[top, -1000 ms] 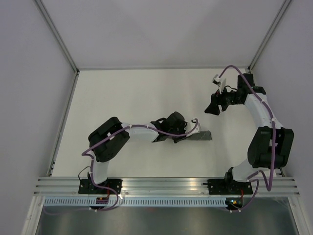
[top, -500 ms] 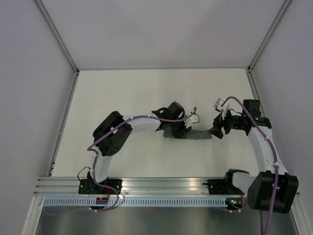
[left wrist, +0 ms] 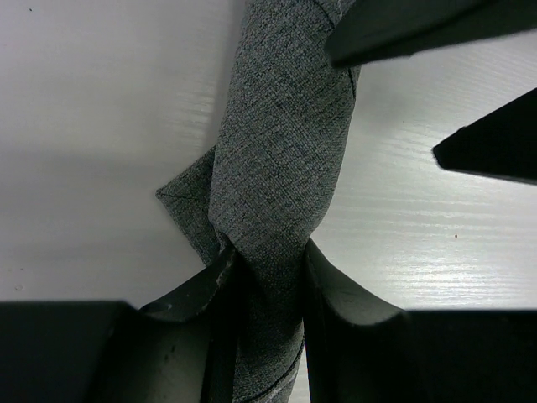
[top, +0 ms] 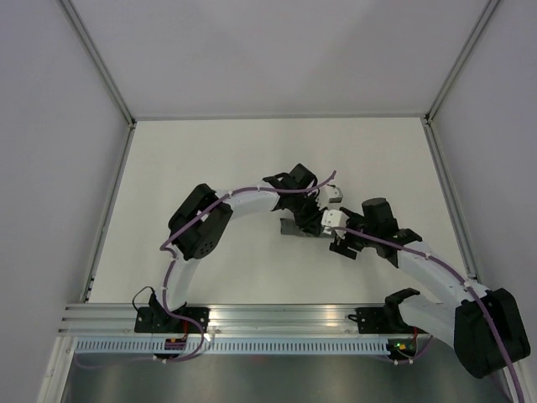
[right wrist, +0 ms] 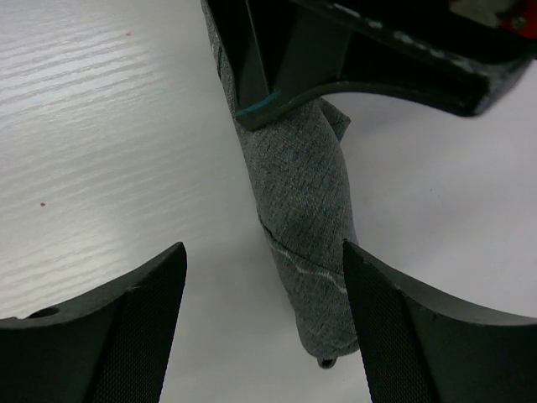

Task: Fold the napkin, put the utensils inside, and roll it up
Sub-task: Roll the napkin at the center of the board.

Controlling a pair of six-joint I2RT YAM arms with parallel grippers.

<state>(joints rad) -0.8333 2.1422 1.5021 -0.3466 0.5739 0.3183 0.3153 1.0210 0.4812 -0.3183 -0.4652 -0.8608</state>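
The dark grey napkin (top: pixel 295 228) lies rolled into a tight tube at the table's middle; it also shows in the left wrist view (left wrist: pixel 281 159) and the right wrist view (right wrist: pixel 306 218). My left gripper (left wrist: pixel 267 260) is shut on the roll near its middle. My right gripper (right wrist: pixel 264 294) is open, its fingers either side of the roll's right end without touching it. A small dark tip (right wrist: pixel 324 363) pokes out of that end. The utensils are otherwise hidden inside the roll.
The white table (top: pixel 210 168) is walled by pale panels at left, right and back. The metal rail (top: pixel 285 315) with both arm bases runs along the near edge. Both arms crowd the table's middle.
My right arm has swung from the back right down to the roll's right end, with its gripper open. My left gripper has shifted slightly back and turned on the roll.
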